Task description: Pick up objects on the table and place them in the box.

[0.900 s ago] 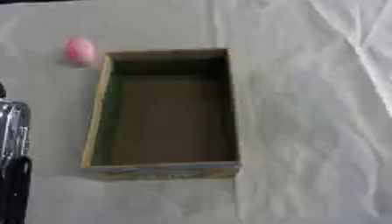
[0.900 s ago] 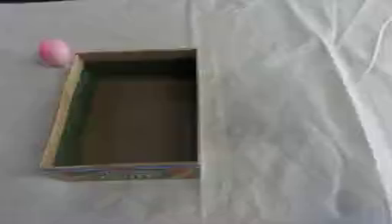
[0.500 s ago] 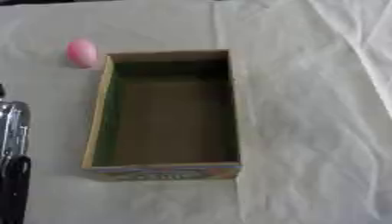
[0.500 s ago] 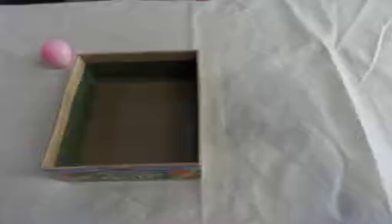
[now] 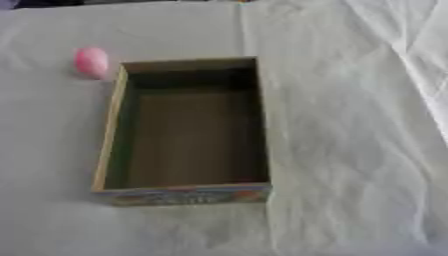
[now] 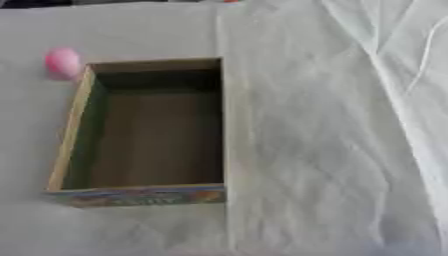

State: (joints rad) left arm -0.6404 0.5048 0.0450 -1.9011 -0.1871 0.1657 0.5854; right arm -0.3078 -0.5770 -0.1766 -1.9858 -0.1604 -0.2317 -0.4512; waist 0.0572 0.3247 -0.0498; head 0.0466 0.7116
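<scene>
No hand shows in either view. A smooth pink egg (image 5: 91,62) lies just beside the far-left corner of the rectangular cardboard box (image 5: 112,131) on the cloth-covered counter (image 5: 350,150).

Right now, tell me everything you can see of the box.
The box is an open-topped rectangular cardboard tray with dark green inner walls and a brown floor, and a colourful printed strip on its near outer wall. It sits flat on the white cloth, long side running away from the camera, with nothing visible inside. A pink egg-shaped thing lies just outside its far left corner.
</scene>
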